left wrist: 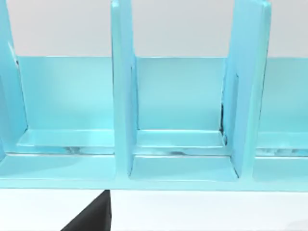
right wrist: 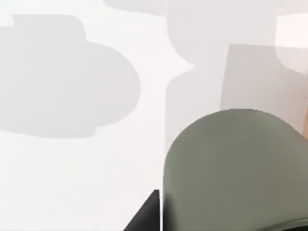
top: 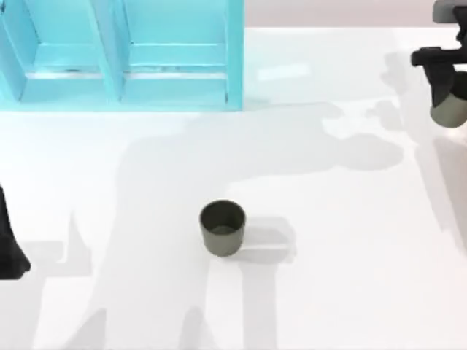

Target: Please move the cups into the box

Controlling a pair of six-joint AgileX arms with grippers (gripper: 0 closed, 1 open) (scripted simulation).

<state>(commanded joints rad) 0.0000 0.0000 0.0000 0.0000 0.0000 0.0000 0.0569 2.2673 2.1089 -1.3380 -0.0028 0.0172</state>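
Olive cup (top: 222, 227) on table, turquoise box (top: 124, 55)

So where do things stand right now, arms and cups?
Right gripper at far right edge, shut on one cup. Left arm parked at left edge. Other cup upright mid-table. Box top left, path open.

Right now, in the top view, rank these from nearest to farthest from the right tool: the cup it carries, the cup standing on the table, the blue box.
1. The carried cup, at the right tool by the table's right edge.
2. The blue box, at the back left; its near corner is somewhat closer.
3. The standing cup, front centre, upright.
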